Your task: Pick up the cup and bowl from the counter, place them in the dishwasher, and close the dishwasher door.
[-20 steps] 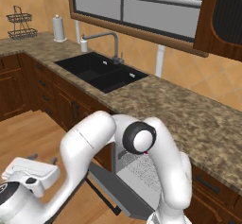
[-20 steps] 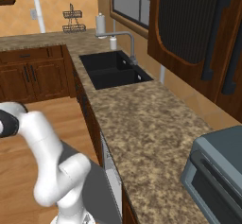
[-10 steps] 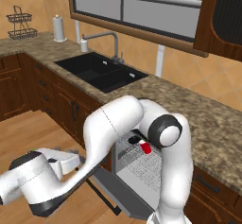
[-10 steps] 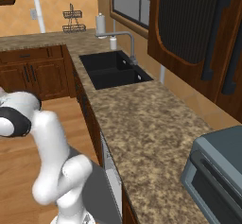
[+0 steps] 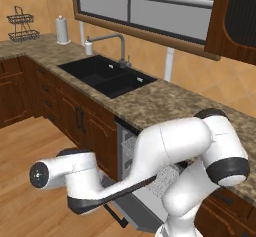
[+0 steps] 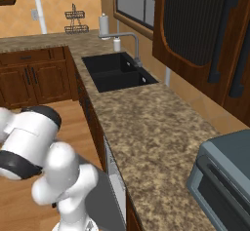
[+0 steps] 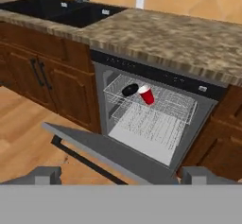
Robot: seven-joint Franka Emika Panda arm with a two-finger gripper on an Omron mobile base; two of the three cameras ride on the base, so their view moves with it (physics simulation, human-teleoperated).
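The cup (image 7: 147, 95) and bowl (image 7: 130, 90) lie side by side, seemingly touching, in the dishwasher (image 7: 156, 119) rack. Its door (image 7: 101, 149) hangs open below them. The gripper (image 7: 120, 175) faces it, jaws wide and empty.

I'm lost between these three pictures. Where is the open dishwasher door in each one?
Left base view: dishwasher door, low centre, folded down, partly behind the white arm.
Right base view: its grey panel, low, beside the arm.
Hand view, lower middle, black handle facing the floor.
Shared landmark: the black sink.
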